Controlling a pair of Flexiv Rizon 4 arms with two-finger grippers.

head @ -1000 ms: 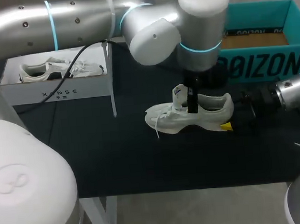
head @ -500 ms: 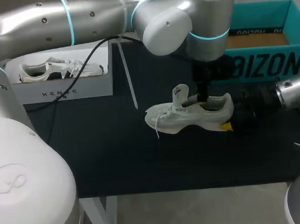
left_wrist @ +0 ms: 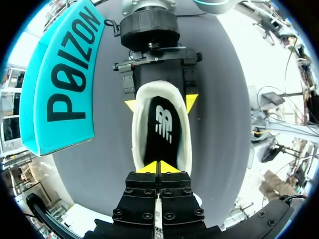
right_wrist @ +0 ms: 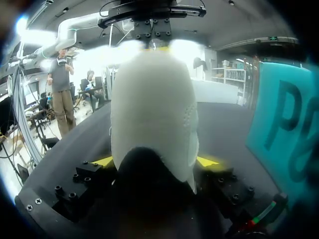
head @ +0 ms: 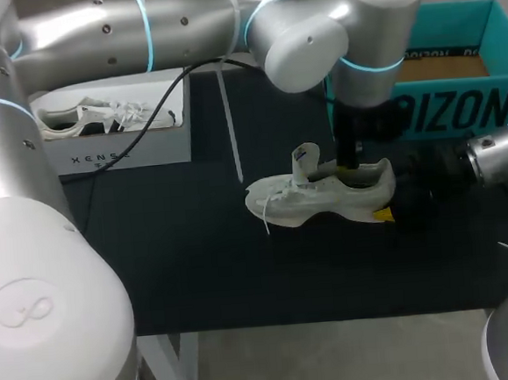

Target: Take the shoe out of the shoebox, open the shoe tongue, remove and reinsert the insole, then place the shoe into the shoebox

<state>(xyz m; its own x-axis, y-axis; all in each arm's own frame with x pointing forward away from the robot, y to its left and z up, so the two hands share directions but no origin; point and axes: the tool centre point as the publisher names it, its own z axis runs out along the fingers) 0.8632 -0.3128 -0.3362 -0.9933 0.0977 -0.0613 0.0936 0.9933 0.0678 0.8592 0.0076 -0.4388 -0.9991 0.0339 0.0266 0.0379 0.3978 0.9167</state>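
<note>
Over the shoe point(head: 325, 198) on the counter point(head: 198, 265), my left fingers point(left_wrist: 159, 168) are sitting together at its insole point(left_wrist: 160, 124), my right fingers point(left_wrist: 130, 105) are clamping its heel; a shallow pinch is risking slipping off.

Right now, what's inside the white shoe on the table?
A black insole, with my left fingers reaching in above it. The toe end is hidden behind them.
</note>
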